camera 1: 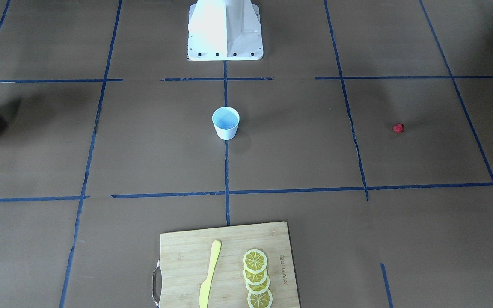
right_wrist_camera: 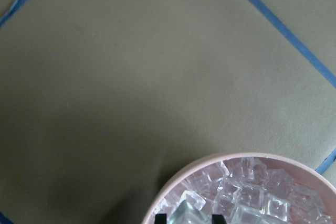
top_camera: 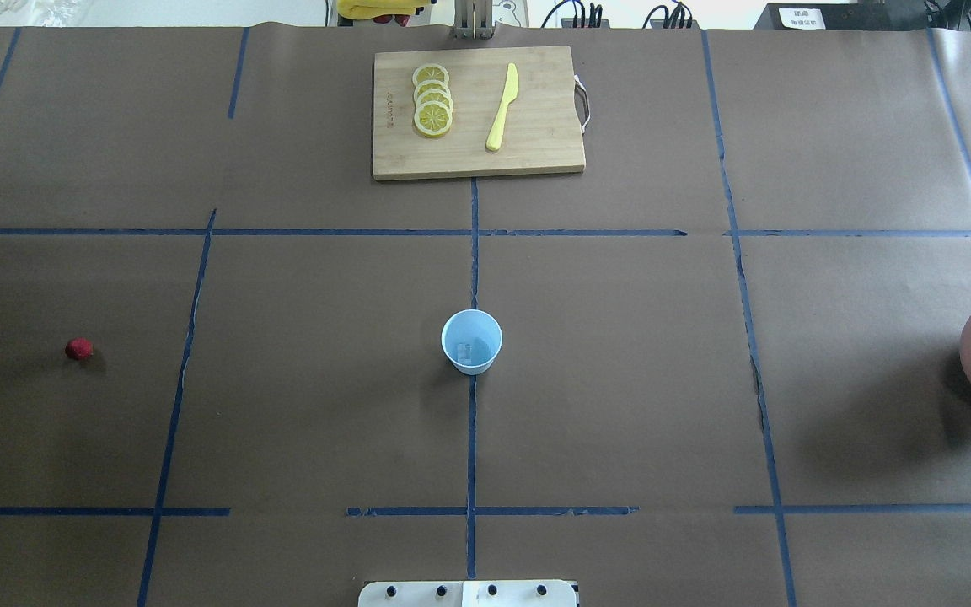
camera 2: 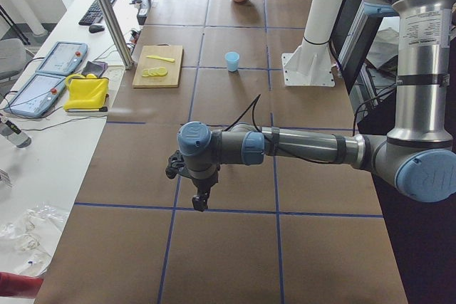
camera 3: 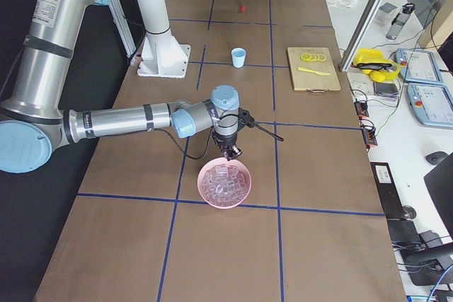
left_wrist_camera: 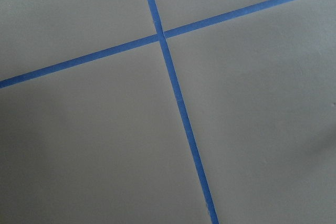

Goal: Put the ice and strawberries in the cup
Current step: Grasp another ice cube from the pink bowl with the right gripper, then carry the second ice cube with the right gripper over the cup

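Note:
The pale-blue cup [top_camera: 471, 341] stands upright at the table's middle, with one ice cube [top_camera: 467, 350] in it. The dark-red strawberry [top_camera: 78, 348] lies alone on the robot's left side. The pinkish bowl [camera 3: 224, 182] on the robot's right is full of ice [right_wrist_camera: 252, 195]. My right gripper [right_wrist_camera: 190, 217] is over the bowl's rim, shut on an ice cube [right_wrist_camera: 185, 209] held between its two dark fingertips. My left gripper [camera 2: 201, 201] hangs low over bare table, far from the strawberry. It shows only in the exterior left view, so I cannot tell if it is open or shut.
A wooden cutting board [top_camera: 536, 143] with lemon slices [top_camera: 432, 99] and a yellow knife [top_camera: 502, 107] lies at the table's far edge. The white robot base [camera 1: 225, 34] is behind the cup. Blue tape lines grid the brown table.

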Robot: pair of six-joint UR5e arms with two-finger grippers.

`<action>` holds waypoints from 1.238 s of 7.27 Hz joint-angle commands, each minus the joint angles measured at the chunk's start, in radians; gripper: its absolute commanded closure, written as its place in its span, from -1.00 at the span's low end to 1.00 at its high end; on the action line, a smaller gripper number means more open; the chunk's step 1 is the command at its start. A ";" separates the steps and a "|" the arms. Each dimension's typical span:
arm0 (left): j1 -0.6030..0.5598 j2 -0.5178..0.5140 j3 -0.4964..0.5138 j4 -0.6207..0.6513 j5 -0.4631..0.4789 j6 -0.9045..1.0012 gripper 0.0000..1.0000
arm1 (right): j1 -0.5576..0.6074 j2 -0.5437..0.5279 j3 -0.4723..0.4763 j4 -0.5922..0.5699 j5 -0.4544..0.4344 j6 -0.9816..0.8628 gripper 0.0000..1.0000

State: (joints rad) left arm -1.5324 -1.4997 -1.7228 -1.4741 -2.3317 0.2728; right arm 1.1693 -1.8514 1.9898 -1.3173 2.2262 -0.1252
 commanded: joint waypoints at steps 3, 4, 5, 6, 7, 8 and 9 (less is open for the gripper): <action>0.000 -0.001 0.000 0.000 0.000 0.002 -1.00 | -0.063 0.110 0.082 -0.007 0.083 0.769 1.00; 0.000 0.001 -0.001 0.000 0.000 0.002 -1.00 | -0.136 0.186 0.086 -0.007 0.060 0.905 1.00; 0.000 -0.001 -0.001 0.000 0.000 0.002 -1.00 | -0.239 0.268 0.086 -0.013 -0.015 1.037 1.00; 0.000 -0.001 -0.001 0.000 0.000 0.002 -1.00 | -0.392 0.382 0.080 -0.054 -0.137 1.203 1.00; 0.000 -0.001 0.000 0.000 0.000 0.003 -1.00 | -0.487 0.511 0.075 -0.177 -0.225 1.284 1.00; 0.000 0.001 0.000 0.000 0.000 0.003 -1.00 | -0.560 0.685 0.049 -0.365 -0.291 1.337 1.00; 0.009 0.001 0.000 0.000 0.000 0.003 -1.00 | -0.600 0.856 -0.039 -0.463 -0.339 1.408 1.00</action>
State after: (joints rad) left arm -1.5298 -1.4994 -1.7229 -1.4742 -2.3317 0.2759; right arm 0.6440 -1.2057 2.0271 -1.6252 1.9628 1.1919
